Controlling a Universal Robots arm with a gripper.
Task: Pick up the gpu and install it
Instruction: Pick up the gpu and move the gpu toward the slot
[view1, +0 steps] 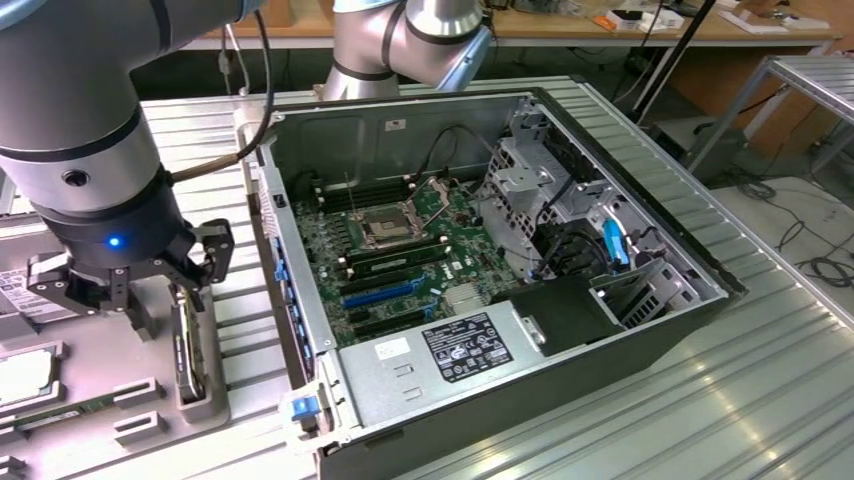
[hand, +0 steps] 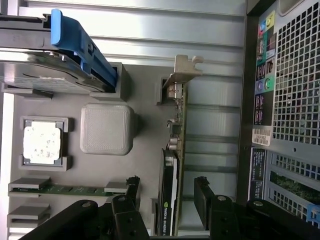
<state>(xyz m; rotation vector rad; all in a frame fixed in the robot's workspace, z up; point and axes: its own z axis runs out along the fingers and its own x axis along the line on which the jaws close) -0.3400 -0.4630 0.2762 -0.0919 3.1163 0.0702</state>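
The gpu stands on edge in a slot of the grey holder tray, its silver end bracket at the far end. It is a thin dark board with a black cooler. My gripper is open, one black finger on each side of the card, with a gap to the board on both sides. In the exterior view, the gripper hangs just above the gpu, at the exterior view's left of the open computer case.
The tray also holds a hard drive in a blue caddy, a processor, a memory stick and a grey block. Inside the case lie the motherboard with blue slots and a power supply.
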